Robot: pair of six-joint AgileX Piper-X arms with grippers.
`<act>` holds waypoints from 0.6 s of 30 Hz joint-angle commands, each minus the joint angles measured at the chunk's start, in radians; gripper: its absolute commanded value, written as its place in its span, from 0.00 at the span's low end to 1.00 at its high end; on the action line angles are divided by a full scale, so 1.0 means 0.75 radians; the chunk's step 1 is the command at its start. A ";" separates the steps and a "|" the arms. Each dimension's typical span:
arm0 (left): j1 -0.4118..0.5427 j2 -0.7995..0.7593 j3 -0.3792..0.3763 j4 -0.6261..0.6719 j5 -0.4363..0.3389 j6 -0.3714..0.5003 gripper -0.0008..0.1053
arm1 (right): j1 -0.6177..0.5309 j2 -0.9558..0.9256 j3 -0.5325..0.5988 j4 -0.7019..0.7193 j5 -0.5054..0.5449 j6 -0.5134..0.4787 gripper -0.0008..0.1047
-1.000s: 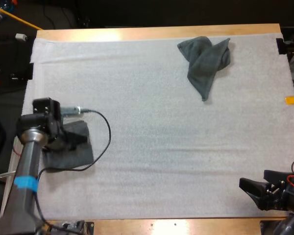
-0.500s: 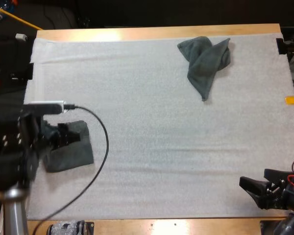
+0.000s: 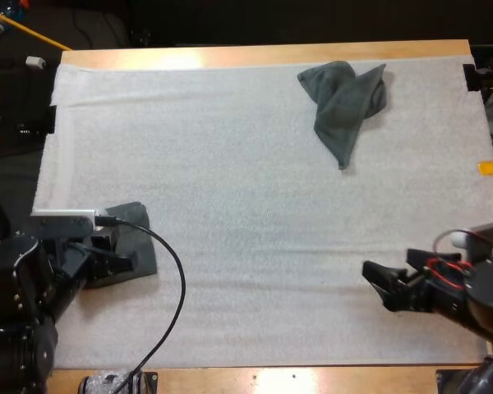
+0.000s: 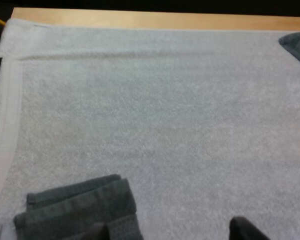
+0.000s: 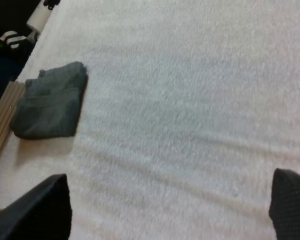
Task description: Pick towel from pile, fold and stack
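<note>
Crumpled towel (image 3: 343, 103): in a loose heap at the far right of the white mat (image 3: 230, 164) on the wooden tabletop (image 3: 255, 54), well apart from both pincers, with one tapered corner trailing toward the near side.
Folded towel (image 3: 135, 246): flat at the mat's near left edge, well below the left pincer (image 3: 119, 250).
Left pincer: released, fingers spread, high above the folded towel, gripping nothing.
Right pincer (image 3: 376, 283): released, fingers wide apart above bare mat at the near right, holding nothing.
Handling: likely light, soft and limp, with no stiffness, so bound to sag and drape once lifted. Not fragile. Nap probably grippy, so little risk of slipping.
Where to hold: best at the trailing corner or a raised ridge of the heap, pinching a thin layer. A corner grip probably leaves the rest hanging open for folding.
Risk: a deep bunch could come up as a wad, hard to spread.
</note>
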 commanded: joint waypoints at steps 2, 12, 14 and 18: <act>-0.044 -0.025 -0.006 -0.003 0.013 -0.015 0.47 | -0.018 0.044 -0.001 -0.055 0.007 -0.044 0.75; -0.149 -0.112 -0.006 0.043 0.013 -0.001 0.47 | -0.338 0.233 -0.001 -0.132 -0.175 -0.213 0.75; -0.149 -0.122 -0.006 0.051 0.013 0.001 0.47 | -0.432 0.239 -0.001 -0.137 -0.221 -0.236 0.75; -0.149 -0.133 -0.006 0.064 0.013 0.018 0.47 | -0.640 0.228 -0.001 -0.135 -0.289 -0.284 0.75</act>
